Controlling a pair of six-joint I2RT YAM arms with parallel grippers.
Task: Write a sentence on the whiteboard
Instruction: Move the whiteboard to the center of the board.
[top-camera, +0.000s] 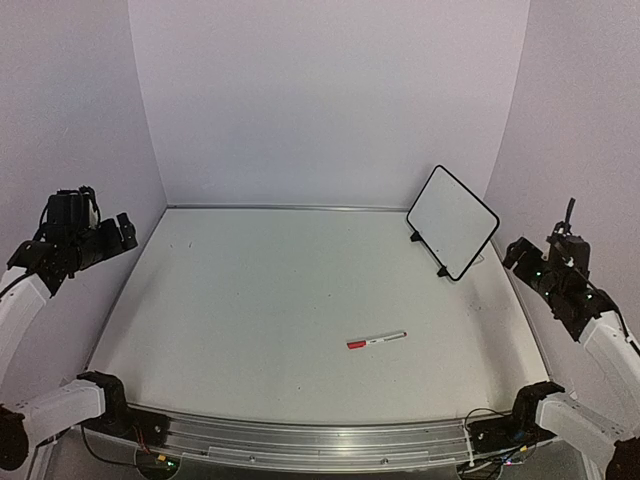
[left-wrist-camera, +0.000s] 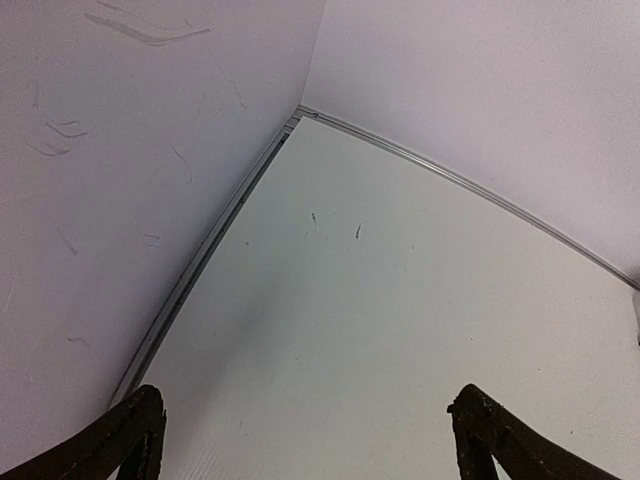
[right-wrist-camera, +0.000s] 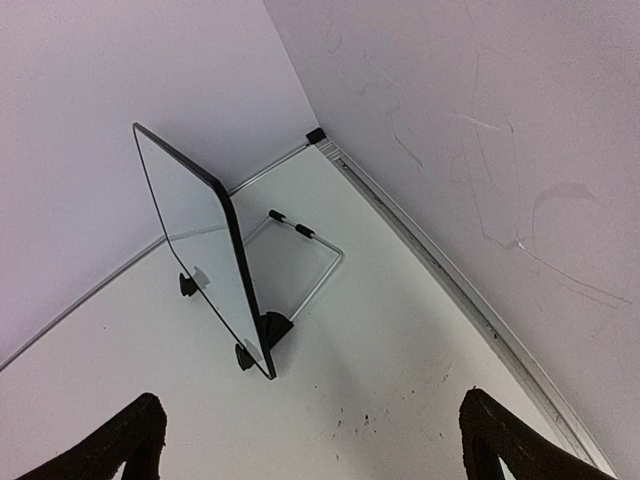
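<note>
The whiteboard (top-camera: 453, 222), white with a thin black frame and two black feet, stands propped at the back right of the table. It also shows in the right wrist view (right-wrist-camera: 200, 245), seen nearly edge-on, with a wire stand behind it. Its face is blank; no sentence shows on it. A slim red-capped marker (top-camera: 376, 340) lies flat in the middle front of the table. My left gripper (top-camera: 125, 232) is open and empty, raised at the left edge. My right gripper (top-camera: 515, 252) is open and empty, raised at the right, near the board.
Pale walls enclose the table on three sides. A metal rail (top-camera: 300, 437) runs along the front edge between the arm bases. Small dark specks (right-wrist-camera: 370, 415) mark the table below the right gripper.
</note>
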